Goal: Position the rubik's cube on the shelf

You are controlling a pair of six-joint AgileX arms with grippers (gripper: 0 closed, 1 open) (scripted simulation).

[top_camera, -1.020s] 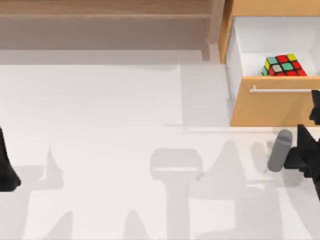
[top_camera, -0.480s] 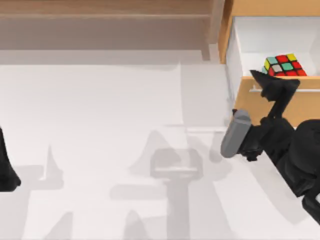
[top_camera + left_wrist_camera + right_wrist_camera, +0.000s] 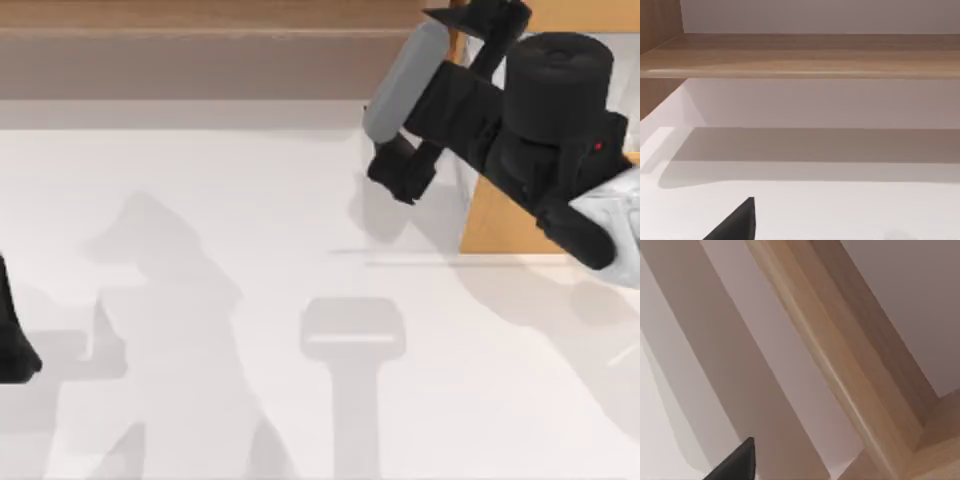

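1. The right pincer [image 3: 478, 18] was positioned over the shelf's upright side post, at the far edge of the worktop [image 3: 250, 300].
2. The shelf [image 3: 200, 45] extended from the right pincer toward the left arm's side.
3. The drawer [image 3: 500, 215] lay below the right arm, which hid its inside; the cube's place could not be told.
4. The state of the right pincer could not be told.
5. The left pincer [image 3: 12, 345] was parked well apart, its state likewise not determinable.

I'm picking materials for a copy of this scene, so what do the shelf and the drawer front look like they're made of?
The shelf looks like light-brown wood with a matte finish; faint grain streaks run along its board. The drawer front looks like warmer orange wood, smooth and even. Both are rendered, so veneer or laminate is equally possible.
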